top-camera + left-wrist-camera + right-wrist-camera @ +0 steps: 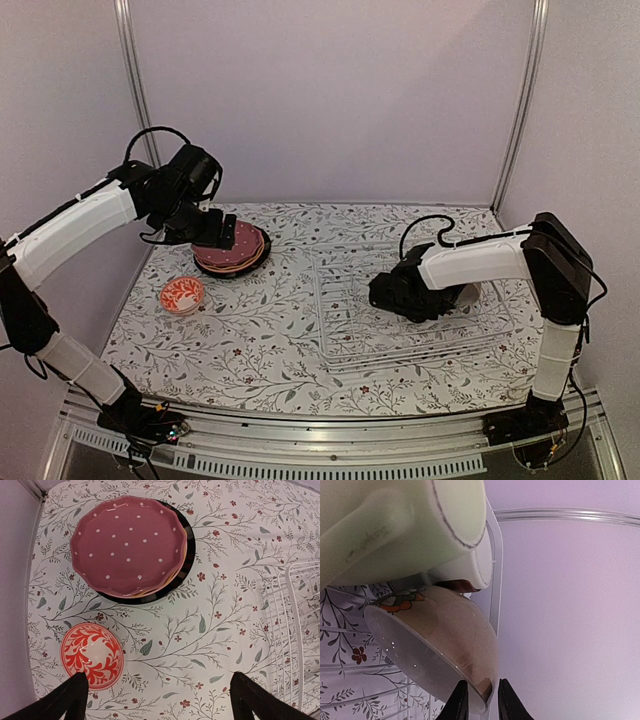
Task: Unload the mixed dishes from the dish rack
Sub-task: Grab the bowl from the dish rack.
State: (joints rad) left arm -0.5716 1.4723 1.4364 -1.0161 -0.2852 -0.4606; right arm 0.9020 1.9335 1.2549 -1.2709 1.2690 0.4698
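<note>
plates [230, 248] and patterned bowl [183, 294] sit on the desk [270, 355]; my left gripper [158, 680] hangs wide. my right gripper [481, 690] is closing on the tan bowl [445, 640] in the dish rack [345, 335], pale green cup [395, 525] left.

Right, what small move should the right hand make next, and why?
Probably tighten on the rim of the tan bowl: the right hand straddles it, but a firm pinch isn't clear, and the pale green cup crowds it.

Plate stack [230, 248] (left of rack [345, 335])
</note>
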